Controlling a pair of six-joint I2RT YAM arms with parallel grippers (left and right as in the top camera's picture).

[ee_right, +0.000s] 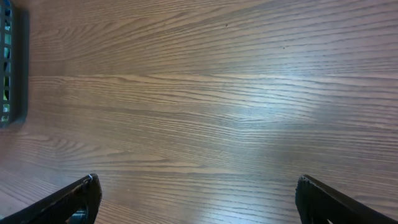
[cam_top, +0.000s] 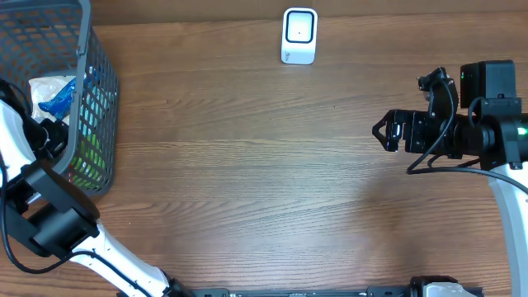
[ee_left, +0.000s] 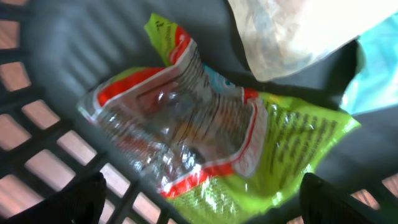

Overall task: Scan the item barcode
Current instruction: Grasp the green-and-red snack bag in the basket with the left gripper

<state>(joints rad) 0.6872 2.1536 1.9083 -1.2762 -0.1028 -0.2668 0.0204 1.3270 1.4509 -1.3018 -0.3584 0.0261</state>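
Note:
A crinkled packet [ee_left: 205, 143], lime green and red with a clear window, lies on the floor of the dark mesh basket [cam_top: 97, 91] in the left wrist view. My left gripper [ee_left: 202, 211] hangs just over it, open, with one dark finger at each side of the packet's lower end and nothing gripped. No barcode shows on the packet. The white scanner [cam_top: 299, 35] stands at the far edge of the table. At the right side my right gripper [cam_top: 383, 132] is open and empty, pointing left above bare wood [ee_right: 205, 124].
A whitish translucent bag [ee_left: 292, 31] and a light blue packet [ee_left: 379, 68] lie beside the green one in the basket. The basket's corner [ee_right: 9, 62] shows at the left of the right wrist view. Wooden tabletop [cam_top: 247, 181] stretches between basket and right arm.

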